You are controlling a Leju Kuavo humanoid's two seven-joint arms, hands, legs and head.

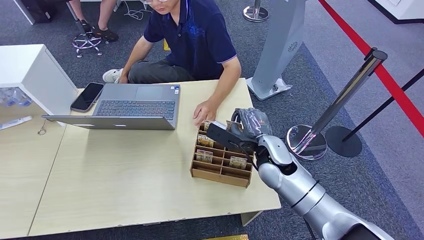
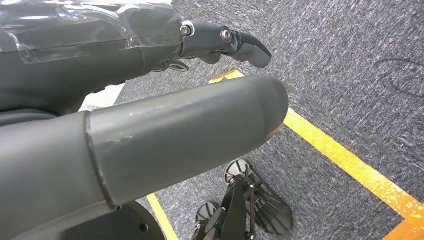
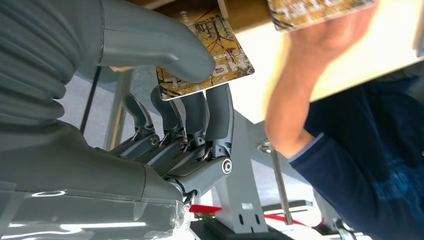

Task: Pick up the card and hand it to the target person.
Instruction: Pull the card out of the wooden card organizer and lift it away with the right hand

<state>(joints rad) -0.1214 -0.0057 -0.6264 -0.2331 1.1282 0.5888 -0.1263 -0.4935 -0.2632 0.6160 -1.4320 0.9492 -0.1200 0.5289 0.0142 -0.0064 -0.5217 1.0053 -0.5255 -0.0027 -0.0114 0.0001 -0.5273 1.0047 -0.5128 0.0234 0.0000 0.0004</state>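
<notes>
Head view: silver right arm reaches over the right end of the light wooden table point(image 1: 125, 185), its grey right hand point(image 1: 239, 134) above the far right corner of a brown wooden compartment box point(image 1: 221, 162) that holds several gold-patterned cards. Right wrist view: right hand point(image 3: 175, 100) pinches a gold-and-brown patterned card point(image 3: 220, 62) between the thick grey thumb on one face and the dark fingers point(image 3: 219, 112) on the other; card is flat in the grip, one end sticking out past the fingertips. Card is held just above the box, near the person's hand point(image 1: 204, 111), which rests on the table at the far side of the box; not touching it as far as I can tell. Person in dark blue polo shirt point(image 1: 192, 37) sits at the far edge of the table. Open grey laptop point(image 1: 131, 107) left of the box, black smartphone point(image 1: 87, 96) at its far left corner. Left wrist view: left hand point(image 2: 165, 100) hangs over grey carpet with a yellow floor line point(image 2: 345, 160); thumb and fingers extended, nothing in them.
</notes>
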